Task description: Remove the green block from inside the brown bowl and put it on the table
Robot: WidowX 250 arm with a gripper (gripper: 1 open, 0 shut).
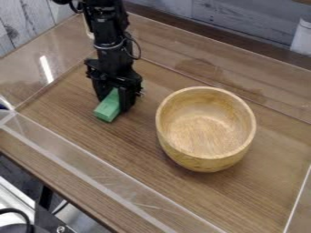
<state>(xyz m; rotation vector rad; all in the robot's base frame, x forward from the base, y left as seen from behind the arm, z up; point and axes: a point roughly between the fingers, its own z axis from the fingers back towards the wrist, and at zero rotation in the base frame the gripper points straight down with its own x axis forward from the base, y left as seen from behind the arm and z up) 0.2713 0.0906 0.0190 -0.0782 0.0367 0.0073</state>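
My gripper (113, 84) is clamped on the green block (108, 106), beside the brown bowl (206, 129) (sensibly, over open table (183, 196)), presumably for release there.

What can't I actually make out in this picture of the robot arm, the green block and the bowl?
- Fingertips of the gripper: small, dark and blurred in the camera view, merging around the green block.
- The block's far end: behind the gripper.
- The brown bowl's underside: hidden by its own walls.
- White object: cut off by the right edge.
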